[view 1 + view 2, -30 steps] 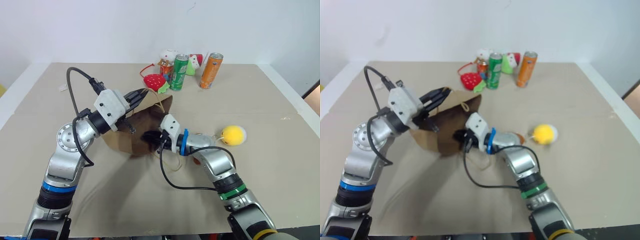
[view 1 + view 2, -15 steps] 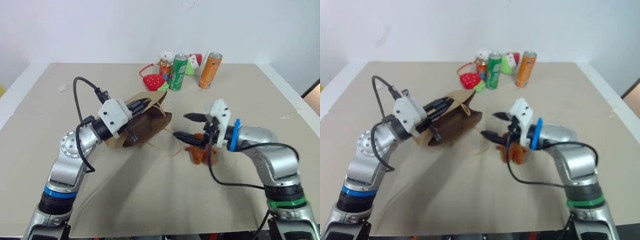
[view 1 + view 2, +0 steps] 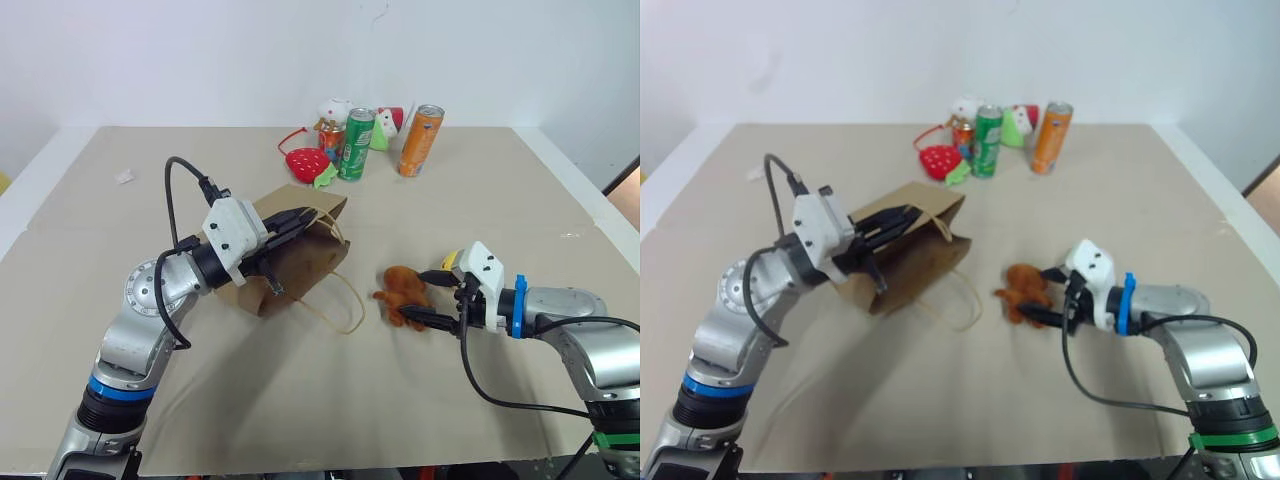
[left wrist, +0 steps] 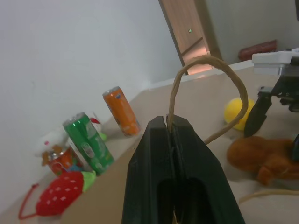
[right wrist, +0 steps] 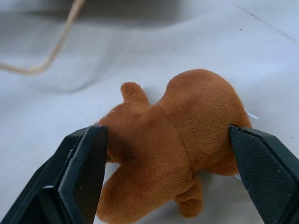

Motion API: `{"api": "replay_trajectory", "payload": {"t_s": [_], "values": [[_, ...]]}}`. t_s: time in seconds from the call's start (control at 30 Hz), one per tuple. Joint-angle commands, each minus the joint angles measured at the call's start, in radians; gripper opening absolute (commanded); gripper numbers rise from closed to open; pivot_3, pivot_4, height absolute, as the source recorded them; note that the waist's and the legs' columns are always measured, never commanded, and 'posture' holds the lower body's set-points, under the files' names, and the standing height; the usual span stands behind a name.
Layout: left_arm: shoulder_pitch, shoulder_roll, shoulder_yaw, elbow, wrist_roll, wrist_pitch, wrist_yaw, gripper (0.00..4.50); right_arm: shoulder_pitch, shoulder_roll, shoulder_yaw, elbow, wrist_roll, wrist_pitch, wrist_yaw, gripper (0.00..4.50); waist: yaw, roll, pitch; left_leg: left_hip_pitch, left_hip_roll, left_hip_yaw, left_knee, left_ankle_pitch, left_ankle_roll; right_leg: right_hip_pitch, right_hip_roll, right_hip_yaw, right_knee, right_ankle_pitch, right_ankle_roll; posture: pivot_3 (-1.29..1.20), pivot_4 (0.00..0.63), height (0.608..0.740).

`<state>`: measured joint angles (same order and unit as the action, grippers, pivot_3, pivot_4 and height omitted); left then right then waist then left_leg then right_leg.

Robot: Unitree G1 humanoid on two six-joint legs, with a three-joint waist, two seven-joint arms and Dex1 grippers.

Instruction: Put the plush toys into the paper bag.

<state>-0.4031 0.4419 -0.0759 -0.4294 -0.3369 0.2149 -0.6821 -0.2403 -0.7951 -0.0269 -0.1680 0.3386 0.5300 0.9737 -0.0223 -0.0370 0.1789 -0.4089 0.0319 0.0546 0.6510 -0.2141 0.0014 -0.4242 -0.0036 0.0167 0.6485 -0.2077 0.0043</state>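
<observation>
Straddling the brown plush (image 3: 404, 291) mid-worktop, right gripper (image 3: 436, 296) jaws gape; left gripper (image 3: 300, 218) jaws pinch the paper bag (image 3: 300, 262) handle (image 4: 205, 79).

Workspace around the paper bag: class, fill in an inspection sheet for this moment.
Surface: beige table.
Job's things: paper bag on its side; brown plush on the table; yellow ball behind it.
Clutter: strawberry plush, green can, orange can, small figures.
Grippers: left pincer shut on the bag's cord handle; right pincer open astride the brown plush.
Cables: black, along both arms.
Surroundings: white wall.
</observation>
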Motion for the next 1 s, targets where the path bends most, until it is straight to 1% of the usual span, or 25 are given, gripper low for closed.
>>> {"api": "replay_trajectory", "payload": {"t_s": [0.03,0.07,0.1,0.13,0.2,0.27,0.37,0.5,0.6,0.7,0.83,0.93,1.0], "values": [[-0.005,-0.008,0.034,-0.045,-0.059,0.052,0.019,0.00,-0.014,0.005,0.025,0.028,-0.036,-0.059,-0.002,3.35,0.000,0.000,0.000,0.000,0.000,0.000,0.000,0.000,0.000,0.000,0.000,0.000,0.000,0.000,0.000,0.00,0.150,0.740],[-0.006,-0.010,0.039,-0.047,-0.070,0.070,0.027,0.00,-0.015,0.006,0.033,0.036,-0.045,-0.075,0.001,2.90,0.000,0.000,0.000,0.000,0.000,0.000,0.000,0.000,0.000,0.000,0.000,0.000,0.000,0.000,0.000,0.00,0.150,0.740],[-0.008,-0.012,0.045,-0.048,-0.083,0.088,0.036,0.00,-0.015,0.007,0.037,0.041,-0.050,-0.085,0.006,2.74,0.000,0.000,0.000,0.000,0.000,0.000,0.000,0.000,0.000,0.000,0.000,0.000,0.000,0.000,0.000,0.00,0.150,0.740],[-0.010,-0.014,0.049,-0.049,-0.092,0.102,0.043,0.00,-0.016,0.007,0.040,0.045,-0.052,-0.093,0.008,2.40,0.000,0.000,0.000,0.000,0.000,0.000,0.000,0.000,0.000,0.000,0.000,0.000,0.000,0.000,0.000,0.00,0.150,0.740],[-0.012,-0.018,0.058,-0.055,-0.108,0.128,0.059,0.00,-0.019,0.009,0.039,0.052,-0.061,-0.115,0.004,1.33,0.000,0.000,0.000,0.000,0.000,0.000,0.000,0.000,0.000,0.000,0.000,0.000,0.000,0.000,0.000,0.00,0.150,0.740],[-0.011,-0.022,0.065,-0.063,-0.123,0.148,0.071,0.00,-0.032,0.013,0.027,0.062,-0.064,-0.129,-0.006,0.75,0.000,0.000,0.000,0.001,0.000,0.000,0.000,0.000,0.000,0.001,0.000,0.000,0.000,0.000,0.000,0.00,0.150,0.740],[-0.013,-0.036,0.075,-0.074,-0.130,0.167,0.102,0.00,-0.087,0.013,-0.031,0.042,0.027,-0.057,0.012,0.75,0.000,0.000,0.000,0.001,0.000,0.000,0.000,0.000,0.000,0.001,0.001,0.000,0.000,0.000,0.000,0.00,0.150,0.740],[-0.010,-0.039,0.074,-0.081,-0.117,0.169,0.123,0.00,-0.169,0.013,-0.089,-0.037,0.199,0.107,0.039,0.75,0.000,0.000,0.000,0.001,0.000,0.000,0.000,0.001,0.000,0.001,0.001,0.001,0.000,0.001,0.001,0.00,0.150,0.740],[-0.009,-0.041,0.069,-0.082,-0.110,0.171,0.134,0.00,-0.236,0.024,-0.091,-0.121,0.336,0.246,0.037,0.75,0.000,0.000,0.000,0.000,0.000,-0.001,0.000,0.001,0.000,0.001,0.000,0.001,0.000,0.001,0.000,0.00,0.150,0.740],[-0.015,-0.042,0.059,-0.081,-0.098,0.164,0.138,0.00,-0.290,0.074,-0.057,-0.169,0.390,0.308,0.000,0.75,0.000,0.000,0.000,0.000,0.000,0.000,0.000,0.001,0.000,0.000,0.000,0.001,0.000,0.001,0.000,0.00,0.150,0.740],[-0.031,-0.052,0.044,-0.082,-0.089,0.155,0.145,0.00,-0.352,0.163,0.066,-0.209,0.379,0.335,-0.039,0.75,0.001,0.000,0.000,-0.001,0.000,-0.002,-0.001,0.001,0.000,0.000,0.000,0.000,0.000,0.000,-0.001,0.00,0.150,0.740],[-0.043,-0.067,0.030,-0.091,-0.084,0.155,0.153,0.00,-0.407,0.243,0.148,-0.161,0.312,0.313,-0.083,0.75,0.000,0.000,0.000,-0.001,0.000,-0.002,0.000,0.001,0.000,0.000,0.000,0.000,0.000,0.000,-0.001,0.00,0.150,0.740],[-0.047,-0.075,0.023,-0.099,-0.083,0.160,0.160,0.00,-0.427,0.261,0.209,-0.129,0.254,0.274,-0.084,0.75,0.001,0.000,0.000,-0.001,0.000,-0.002,0.000,0.001,0.000,0.000,0.000,0.000,0.000,0.000,-0.001,0.00,0.150,0.740]]}}
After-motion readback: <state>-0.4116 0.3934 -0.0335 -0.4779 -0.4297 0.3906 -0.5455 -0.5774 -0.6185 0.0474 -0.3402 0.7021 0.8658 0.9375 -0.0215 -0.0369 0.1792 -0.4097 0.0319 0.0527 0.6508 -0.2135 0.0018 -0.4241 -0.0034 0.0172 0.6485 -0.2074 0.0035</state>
